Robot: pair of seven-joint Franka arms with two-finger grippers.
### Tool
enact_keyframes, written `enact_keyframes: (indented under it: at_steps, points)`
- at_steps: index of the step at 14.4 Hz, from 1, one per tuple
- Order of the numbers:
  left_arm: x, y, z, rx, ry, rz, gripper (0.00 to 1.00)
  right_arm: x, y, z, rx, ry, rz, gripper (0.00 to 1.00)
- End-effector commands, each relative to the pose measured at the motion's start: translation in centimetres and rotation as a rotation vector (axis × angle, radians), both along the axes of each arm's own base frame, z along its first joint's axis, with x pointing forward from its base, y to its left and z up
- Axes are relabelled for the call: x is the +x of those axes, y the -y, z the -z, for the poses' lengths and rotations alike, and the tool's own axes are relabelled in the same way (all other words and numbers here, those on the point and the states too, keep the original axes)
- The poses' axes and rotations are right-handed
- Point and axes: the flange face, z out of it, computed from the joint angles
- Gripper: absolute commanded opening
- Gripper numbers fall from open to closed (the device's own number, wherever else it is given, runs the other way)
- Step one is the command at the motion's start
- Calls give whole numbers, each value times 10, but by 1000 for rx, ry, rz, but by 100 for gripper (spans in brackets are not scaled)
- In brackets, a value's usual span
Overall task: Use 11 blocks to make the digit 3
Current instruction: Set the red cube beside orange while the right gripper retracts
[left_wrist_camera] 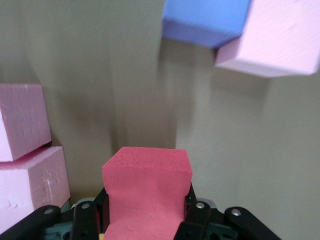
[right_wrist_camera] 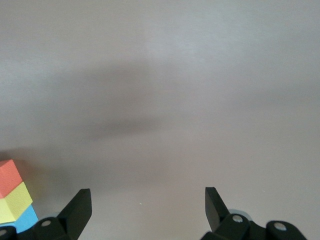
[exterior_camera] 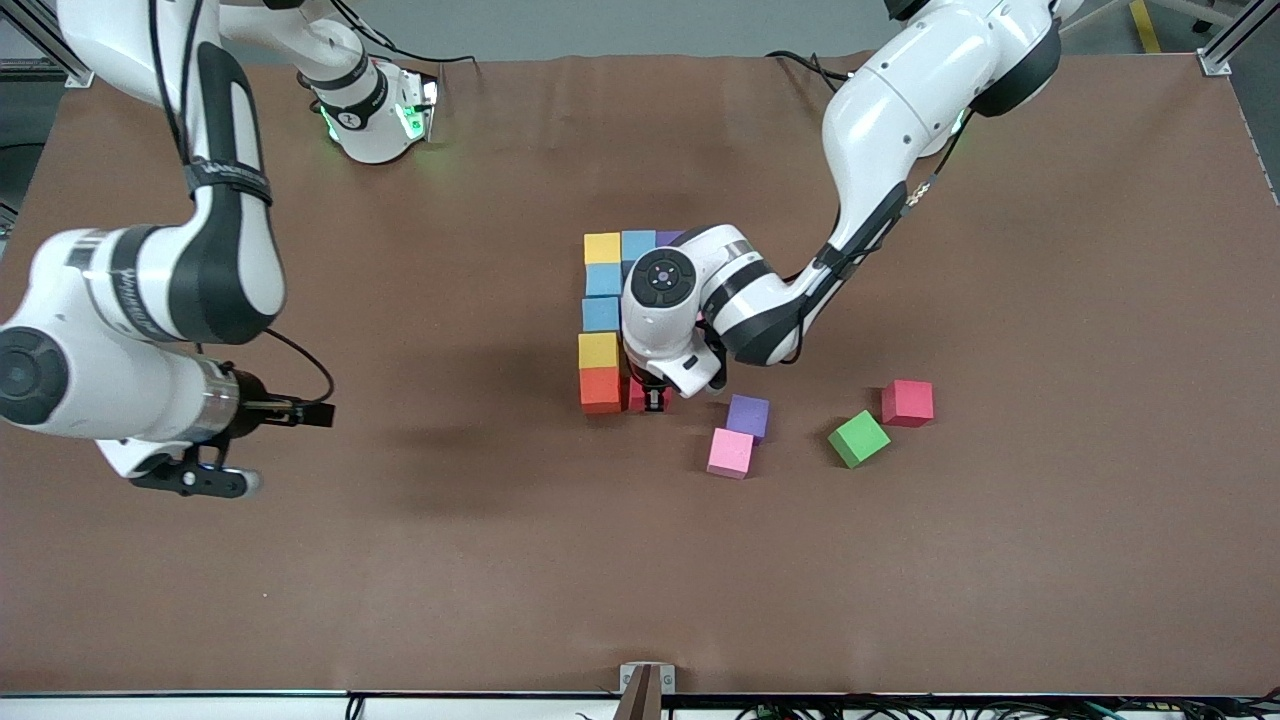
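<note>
Brown matte cloth covers the desk [exterior_camera: 1000, 560], and you can read no brand or label on anything lying on it.

Near the desk's middle you see the partly built digit 3 [exterior_camera: 603, 320]: a column of matte foam cubes running yellow [exterior_camera: 602, 248], light blue [exterior_camera: 603, 279], light blue [exterior_camera: 600, 314], yellow [exterior_camera: 598, 350], orange [exterior_camera: 600, 389]. A third light blue cube [exterior_camera: 638, 244] and a purple corner [exterior_camera: 668, 238] extend its top row toward the left arm's end.

Your left gripper [exterior_camera: 655, 398] is low beside the orange cube, its jaws clamped on a red foam cube [left_wrist_camera: 147, 192].

Loose cubes nearer the front edge: one purple [exterior_camera: 748, 416], one pink [exterior_camera: 730, 453], one green [exterior_camera: 858, 438], one red [exterior_camera: 907, 402].

Your right gripper [exterior_camera: 205, 480] moves over bare cloth toward the right arm's end, jaws spread wide and holding nothing.
</note>
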Motion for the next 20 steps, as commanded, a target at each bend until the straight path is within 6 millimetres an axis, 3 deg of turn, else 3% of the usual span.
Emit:
enact_keyframes:
  at_steps: [1,8,13,14,15,16,20]
  points:
    - [0,9,10,-22,-8,-24,32,-12,17,-13,-14,-6,5,100]
    - [-1,10,28,-13,-3,-57,32,-20,12,-35,-49,16,42,100]
    - [-2,12,27,-21,2,-54,37,-36,27,-56,-24,34,-24,100]
    - [-1,11,27,-22,3,-54,46,-41,35,-62,-28,39,-25,100]
    - [0,10,25,-24,5,-51,64,-49,36,-69,-24,43,-31,100]
    - [2,9,21,-25,10,-53,100,-56,39,-75,-33,46,-30,100]
    - [13,3,-13,-42,44,-68,100,-71,37,-103,-49,73,-45,100]
